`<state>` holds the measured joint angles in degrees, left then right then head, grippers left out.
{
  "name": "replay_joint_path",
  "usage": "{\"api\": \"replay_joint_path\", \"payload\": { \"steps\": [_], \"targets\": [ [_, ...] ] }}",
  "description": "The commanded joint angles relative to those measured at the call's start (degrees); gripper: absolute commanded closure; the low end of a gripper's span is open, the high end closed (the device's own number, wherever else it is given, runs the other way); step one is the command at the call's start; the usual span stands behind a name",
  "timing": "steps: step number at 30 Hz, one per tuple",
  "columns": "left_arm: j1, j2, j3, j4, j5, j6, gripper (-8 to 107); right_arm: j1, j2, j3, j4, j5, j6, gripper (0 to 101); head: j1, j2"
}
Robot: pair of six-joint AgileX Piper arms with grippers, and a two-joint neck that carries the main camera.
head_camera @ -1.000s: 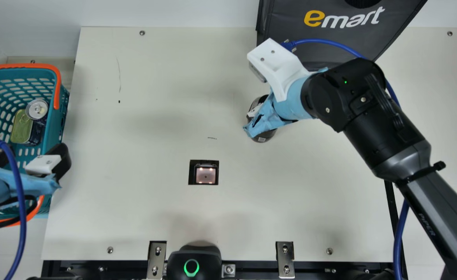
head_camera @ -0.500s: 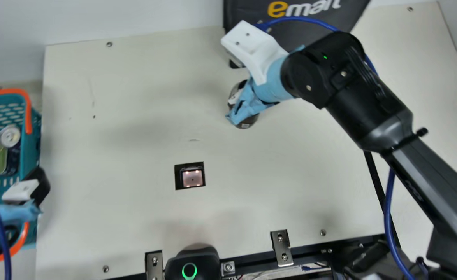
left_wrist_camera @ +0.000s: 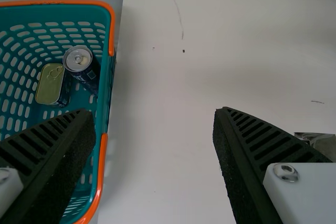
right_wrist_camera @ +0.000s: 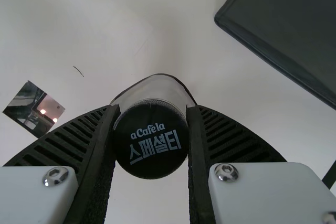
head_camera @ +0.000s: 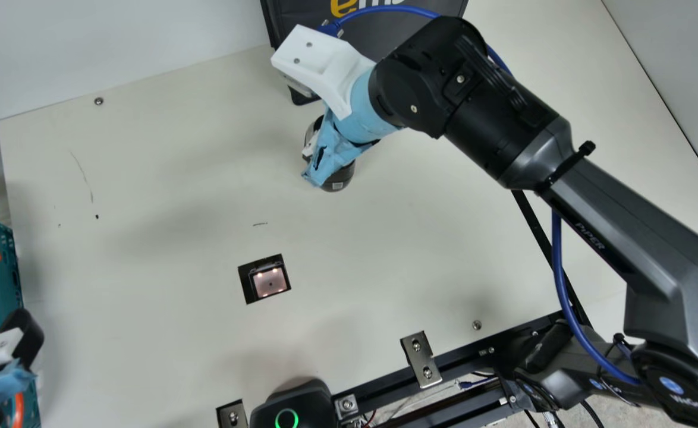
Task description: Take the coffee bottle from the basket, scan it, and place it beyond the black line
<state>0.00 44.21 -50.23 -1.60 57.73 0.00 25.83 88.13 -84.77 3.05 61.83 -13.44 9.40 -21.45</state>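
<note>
Coffee bottle (right_wrist_camera: 151, 148) in right tool (right_wrist_camera: 152, 119)

We see it pinched at the cap end, above the table (head_camera: 176, 309), right and far of the scanner (head_camera: 270, 282); base contact unclear. Probably stiff, smooth, weighty; we'd grip the neck firmly. Left tool (left_wrist_camera: 154, 113) wide.
</note>
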Motion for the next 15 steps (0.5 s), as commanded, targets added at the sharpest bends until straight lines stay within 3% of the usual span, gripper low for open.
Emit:
{"api": "replay_joint_path", "payload": {
  "steps": [1,15],
  "targets": [
    [0.0,0.0,0.0,0.0,0.0,0.0,9,-0.3,-0.1,0.0,0.0,0.0,-0.1,101,-1.5,-0.1],
    [0.0,0.0,0.0,0.0,0.0,0.0,9,-7.4,-1.5,0.4,0.1,0.8,-2.8,101,-1.5,-0.1]
  ]
}}
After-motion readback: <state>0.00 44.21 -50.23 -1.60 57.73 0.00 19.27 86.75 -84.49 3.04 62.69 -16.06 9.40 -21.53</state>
